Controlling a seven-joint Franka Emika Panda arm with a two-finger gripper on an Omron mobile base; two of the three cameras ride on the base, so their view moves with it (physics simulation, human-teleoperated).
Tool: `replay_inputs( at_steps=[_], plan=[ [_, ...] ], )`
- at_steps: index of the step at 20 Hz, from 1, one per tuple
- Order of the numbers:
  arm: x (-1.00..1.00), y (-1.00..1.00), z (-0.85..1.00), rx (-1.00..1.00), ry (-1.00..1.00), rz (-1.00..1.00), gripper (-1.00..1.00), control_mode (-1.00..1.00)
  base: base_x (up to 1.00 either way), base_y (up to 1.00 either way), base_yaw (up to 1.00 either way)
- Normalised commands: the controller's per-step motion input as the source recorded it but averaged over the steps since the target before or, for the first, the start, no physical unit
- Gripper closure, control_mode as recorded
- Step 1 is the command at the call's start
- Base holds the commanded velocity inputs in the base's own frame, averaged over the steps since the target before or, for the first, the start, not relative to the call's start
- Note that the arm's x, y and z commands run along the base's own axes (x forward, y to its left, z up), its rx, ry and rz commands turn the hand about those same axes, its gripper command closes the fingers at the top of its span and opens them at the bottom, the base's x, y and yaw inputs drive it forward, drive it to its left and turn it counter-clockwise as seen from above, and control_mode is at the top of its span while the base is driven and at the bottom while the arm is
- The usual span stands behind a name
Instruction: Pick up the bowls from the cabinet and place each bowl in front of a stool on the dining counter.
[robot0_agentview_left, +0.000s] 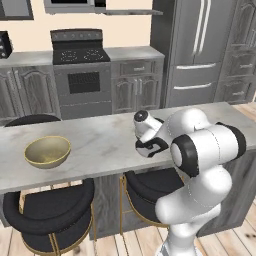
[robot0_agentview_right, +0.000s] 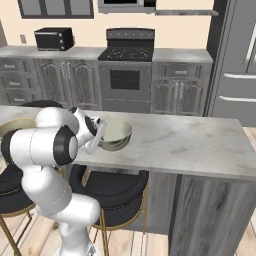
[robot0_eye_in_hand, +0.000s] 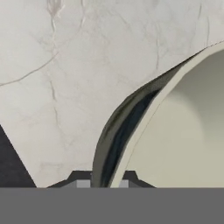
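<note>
Gripper (robot0_eye_in_hand: 103, 183) pinches the thin rim of the round, smooth grey-white bowl (robot0_agentview_right: 116, 133) on the veined marble-look dining counter (robot0_agentview_right: 190, 140).

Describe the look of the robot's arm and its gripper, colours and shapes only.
The arm is glossy white, built of fat rounded segments joined by dark, near-black rings at the joints. No cables or markings show on it. Its white wrist ends in a flat white gripper body. The gripper has two small dark finger tips with paler grey pads, seen in the hand view.
</note>
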Motion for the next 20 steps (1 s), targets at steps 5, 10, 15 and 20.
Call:
replay_inputs(
  at_steps=[5, 10, 15, 20],
  plan=[
    [0.03, 0.00, -0.17, 0.04, 0.00, 0.00, 1.00, -1.00, 0.00, 0.00, 0.00],
    [0.00, 0.00, -0.17, 0.07, 0.00, 0.00, 1.00, -1.00, 0.00, 0.00, 0.00],
    [0.00, 0.00, -0.16, 0.09, 0.00, 0.00, 1.00, -1.00, 0.00, 0.00, 0.00],
    [0.00, 0.00, -0.10, 0.11, 0.00, 0.00, -1.00, -1.00, 0.00, 0.00, 0.00]
  ],
)
